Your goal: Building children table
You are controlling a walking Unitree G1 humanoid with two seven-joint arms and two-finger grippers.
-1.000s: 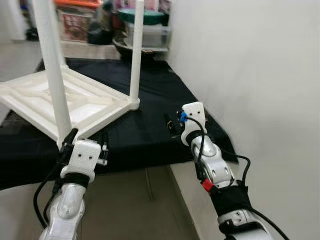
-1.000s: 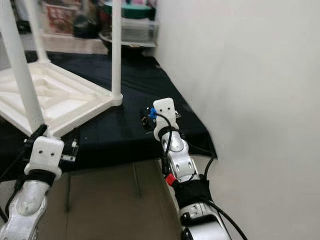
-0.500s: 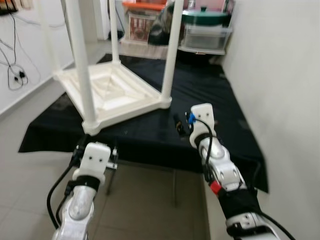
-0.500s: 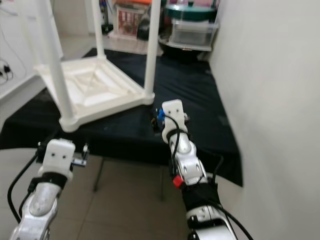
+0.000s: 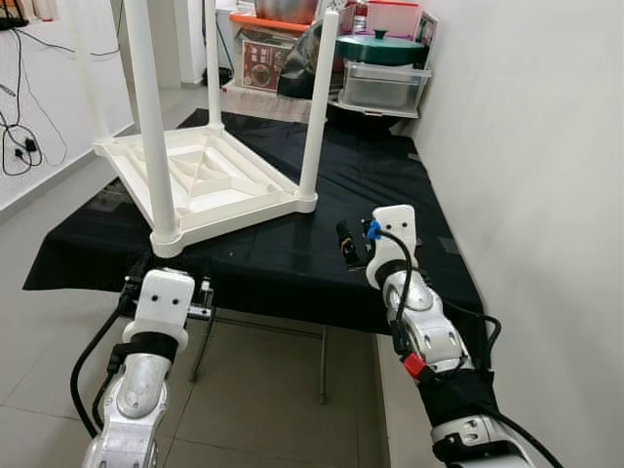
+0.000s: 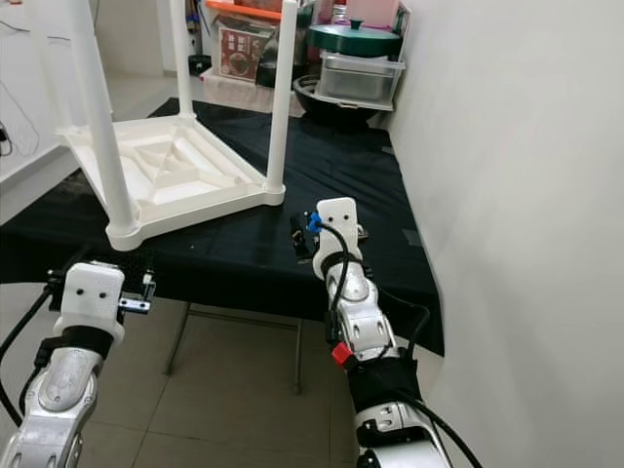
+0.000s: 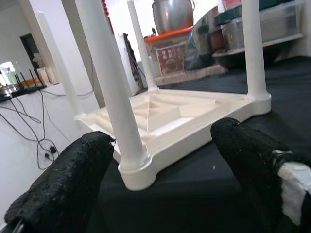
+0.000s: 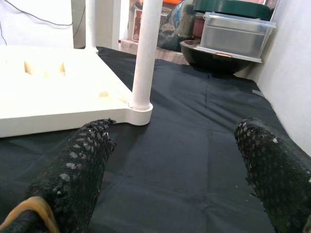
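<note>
A white plastic children's table (image 5: 205,185) lies upside down on a black-draped table (image 5: 380,185), its legs pointing up. Its nearest leg (image 5: 146,117) stands at the front corner and another leg (image 5: 314,107) at the right corner. My left gripper (image 7: 165,160) is open at the black table's front edge, aimed at the nearest leg's base, and holds nothing. My right gripper (image 8: 170,160) is open and empty over the cloth, to the right of the white table, facing the right leg's base (image 8: 138,109).
A white wall (image 5: 526,195) runs close along the right side. Behind the table stand a green-lidded pot (image 5: 380,47), a clear lidded bin (image 5: 380,86) and boxes. Cables (image 5: 15,117) hang at the left wall. Tiled floor (image 5: 263,390) lies below the front edge.
The whole picture has shifted as the camera swung left and drew back, bringing more of the table into view. Both arms have moved too, and the white table has not moved.
</note>
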